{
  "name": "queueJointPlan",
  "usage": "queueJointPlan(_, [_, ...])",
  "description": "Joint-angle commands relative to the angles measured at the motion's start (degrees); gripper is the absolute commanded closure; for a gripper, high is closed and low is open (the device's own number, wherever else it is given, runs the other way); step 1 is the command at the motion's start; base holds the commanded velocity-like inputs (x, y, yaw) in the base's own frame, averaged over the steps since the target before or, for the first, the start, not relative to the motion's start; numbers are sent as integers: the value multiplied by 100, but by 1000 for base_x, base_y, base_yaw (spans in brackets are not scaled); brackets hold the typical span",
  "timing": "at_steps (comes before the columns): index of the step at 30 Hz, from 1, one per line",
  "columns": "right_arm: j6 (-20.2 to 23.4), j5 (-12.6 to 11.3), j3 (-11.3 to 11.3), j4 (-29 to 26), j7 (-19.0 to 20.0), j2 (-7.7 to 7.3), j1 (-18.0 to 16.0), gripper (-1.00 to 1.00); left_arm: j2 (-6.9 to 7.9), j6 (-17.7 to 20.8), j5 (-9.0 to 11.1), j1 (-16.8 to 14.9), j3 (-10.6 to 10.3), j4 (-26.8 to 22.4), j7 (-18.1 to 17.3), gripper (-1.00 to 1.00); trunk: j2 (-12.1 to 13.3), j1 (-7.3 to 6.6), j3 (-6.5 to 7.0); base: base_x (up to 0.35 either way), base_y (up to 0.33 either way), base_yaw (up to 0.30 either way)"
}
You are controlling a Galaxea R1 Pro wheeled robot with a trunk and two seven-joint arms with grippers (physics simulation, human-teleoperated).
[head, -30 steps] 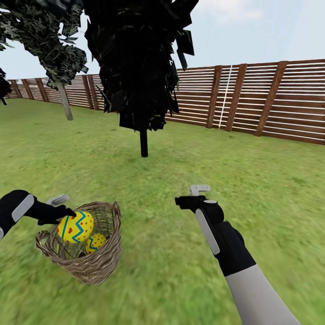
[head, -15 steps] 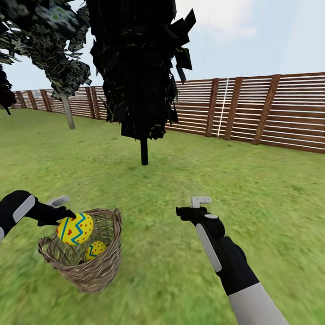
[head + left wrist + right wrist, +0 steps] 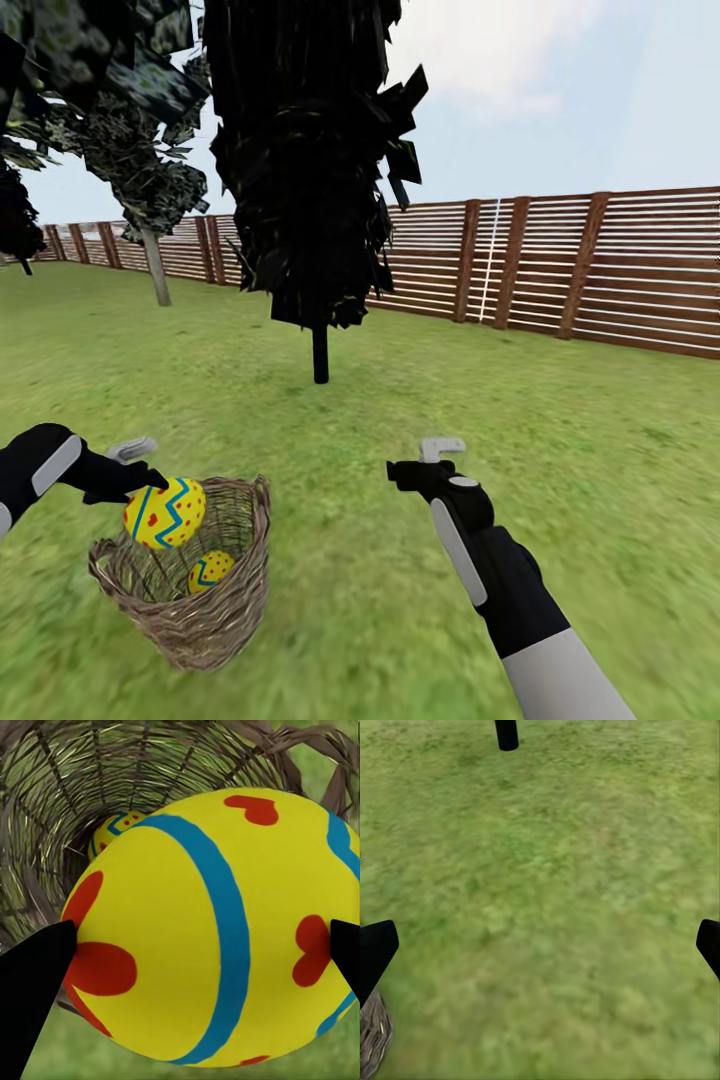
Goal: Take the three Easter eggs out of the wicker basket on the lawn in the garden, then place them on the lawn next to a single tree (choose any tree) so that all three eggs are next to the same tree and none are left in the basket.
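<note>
My left gripper is shut on a yellow Easter egg with a blue zigzag and red hearts, held just over the rim of the wicker basket. In the left wrist view the egg sits between the black fingertips. A second egg lies deep in the basket, also seen as a small egg past the held one. My right gripper hangs open over bare lawn, right of the basket.
A black-trunked tree with near-black foliage stands ahead on the lawn. A tree with a pale grey trunk stands farther back left. A brown slat fence rings the garden. Open grass lies to the right.
The head view has tilted upward, so the scene sits lower in the picture. The held egg has risen a little relative to the basket rim. The right arm has barely moved.
</note>
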Motion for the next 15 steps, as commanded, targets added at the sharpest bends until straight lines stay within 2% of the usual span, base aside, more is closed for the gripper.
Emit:
queueJointPlan(1, [18,-60,8,2,-59,1,-4,-100,8,0,-47,-5,-32,-2,-60,100,-1,-3,16,0,0,0])
queueJointPlan(15, [21,-123,-34,387,-72,12,-4,-100,25,0,-47,-21,-24,-69,-60,100,18,-39,326,0,0,0])
